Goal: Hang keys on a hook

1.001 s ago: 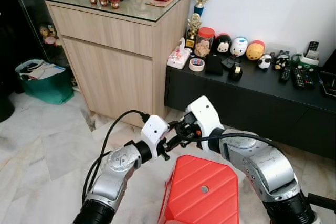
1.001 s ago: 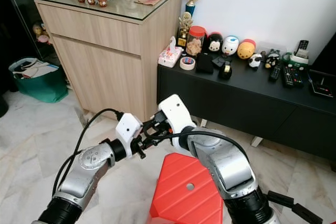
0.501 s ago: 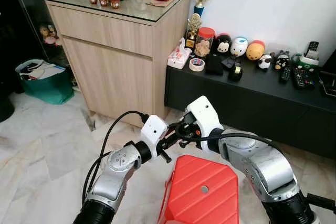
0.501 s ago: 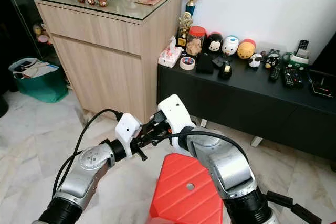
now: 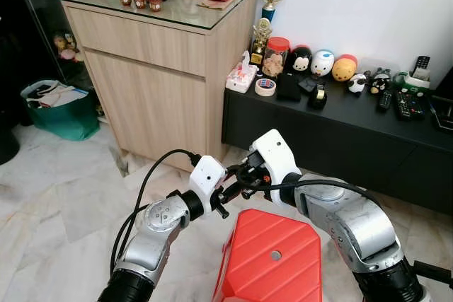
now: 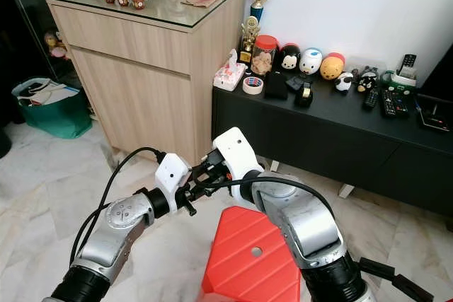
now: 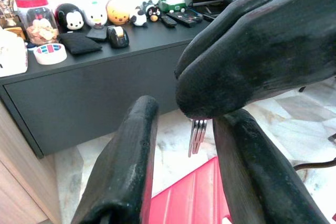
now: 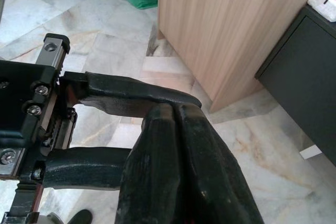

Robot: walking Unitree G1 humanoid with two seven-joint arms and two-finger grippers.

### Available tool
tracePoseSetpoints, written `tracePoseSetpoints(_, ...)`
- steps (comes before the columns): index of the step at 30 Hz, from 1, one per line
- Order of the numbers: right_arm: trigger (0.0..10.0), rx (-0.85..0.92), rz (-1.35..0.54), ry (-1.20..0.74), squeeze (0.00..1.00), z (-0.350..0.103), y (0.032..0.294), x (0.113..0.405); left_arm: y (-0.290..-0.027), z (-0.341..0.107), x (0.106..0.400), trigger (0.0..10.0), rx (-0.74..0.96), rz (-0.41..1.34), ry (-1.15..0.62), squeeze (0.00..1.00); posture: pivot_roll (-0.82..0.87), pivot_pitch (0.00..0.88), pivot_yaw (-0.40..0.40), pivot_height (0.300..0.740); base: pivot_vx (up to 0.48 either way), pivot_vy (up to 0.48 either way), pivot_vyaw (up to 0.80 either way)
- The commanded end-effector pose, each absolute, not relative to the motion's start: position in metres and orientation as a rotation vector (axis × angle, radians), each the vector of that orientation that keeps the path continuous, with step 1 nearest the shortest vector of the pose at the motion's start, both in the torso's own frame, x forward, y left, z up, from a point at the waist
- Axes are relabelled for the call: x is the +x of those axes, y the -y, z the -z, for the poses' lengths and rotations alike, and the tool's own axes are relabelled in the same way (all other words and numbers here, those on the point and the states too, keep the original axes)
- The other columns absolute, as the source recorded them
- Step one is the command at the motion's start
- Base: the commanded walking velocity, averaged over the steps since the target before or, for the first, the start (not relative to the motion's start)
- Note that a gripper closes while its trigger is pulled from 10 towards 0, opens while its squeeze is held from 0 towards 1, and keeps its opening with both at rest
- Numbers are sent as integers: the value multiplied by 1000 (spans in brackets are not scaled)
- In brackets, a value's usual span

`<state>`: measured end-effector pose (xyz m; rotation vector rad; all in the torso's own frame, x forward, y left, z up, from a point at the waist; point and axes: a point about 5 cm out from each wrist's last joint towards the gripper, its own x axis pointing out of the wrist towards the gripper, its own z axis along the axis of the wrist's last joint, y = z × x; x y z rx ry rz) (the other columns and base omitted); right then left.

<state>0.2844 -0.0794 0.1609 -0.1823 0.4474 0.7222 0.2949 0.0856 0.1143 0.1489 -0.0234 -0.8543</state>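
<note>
A small bunch of silver keys [image 7: 197, 136] hangs from the tips of my right gripper [image 8: 170, 109], which is shut on them. My left gripper [image 7: 186, 113] stands open, its two black fingers [image 7: 128, 166] on either side of the right gripper's tip and the keys. In the eye views both grippers meet in front of me, left gripper [image 5: 225, 197] and right gripper [image 5: 244, 180], just above the far edge of a red plastic stool [image 5: 272, 256]. From the head camera the keys are hidden behind the fingers.
A tall wooden cabinet [image 5: 156, 68] with a glass top stands ahead on the left. A low black console [image 5: 340, 129] with toys, tape and remotes runs along the white wall on the right. A green bag [image 5: 60, 111] sits on the marble floor at far left.
</note>
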Motion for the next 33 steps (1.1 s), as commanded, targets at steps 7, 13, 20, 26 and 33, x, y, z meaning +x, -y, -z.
tracePoseSetpoints(7,10000,-176,-722,-445,0,-163,81,284,-82,-122,297,10000,123,856,61,0,35,0,-113,740,0,0,0)
tracePoseSetpoints(13,10000,-176,-722,-445,0,-163,81,285,-82,-122,297,10000,118,854,63,0,35,0,-113,740,0,0,0)
tracePoseSetpoints(20,10000,-175,-722,-445,0,-163,80,284,-82,-122,297,8353,114,848,66,0,34,0,-112,740,0,0,0)
tracePoseSetpoints(26,10000,-175,-723,-445,0,-163,80,285,-82,-124,298,0,108,842,76,0,35,0,-113,740,0,0,0)
tracePoseSetpoints(33,10000,-174,-718,-447,0,-162,81,285,-82,-124,298,0,110,842,81,0,38,0,-114,740,0,0,0)
